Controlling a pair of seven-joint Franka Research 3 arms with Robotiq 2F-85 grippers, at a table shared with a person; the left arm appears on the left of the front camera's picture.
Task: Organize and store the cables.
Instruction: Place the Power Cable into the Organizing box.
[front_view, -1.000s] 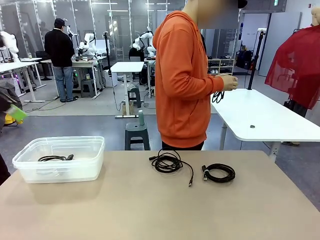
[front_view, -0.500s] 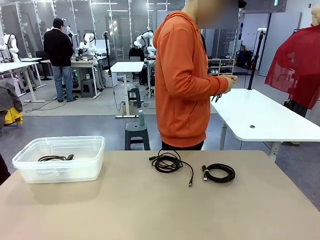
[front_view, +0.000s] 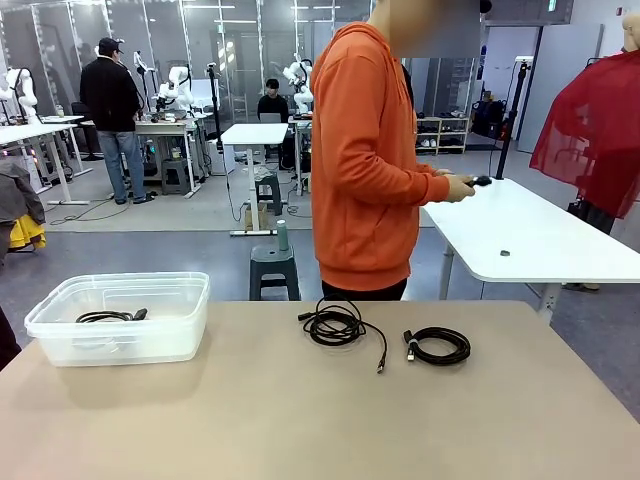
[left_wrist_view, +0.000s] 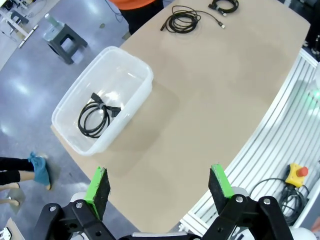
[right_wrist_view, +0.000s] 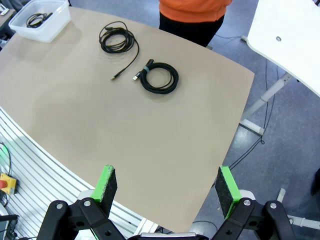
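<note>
Cables (front_view: 332, 328) beside clear bin (front_view: 120, 345)

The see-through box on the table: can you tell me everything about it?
The clear plastic rectangular box is an open tub with rounded corners, a thick rim and no lid. It stands upright and flat on the tan table, near the far edge on the robot's left. Inside, one coiled black cable lies on its bottom. Nothing else touches it.
</note>
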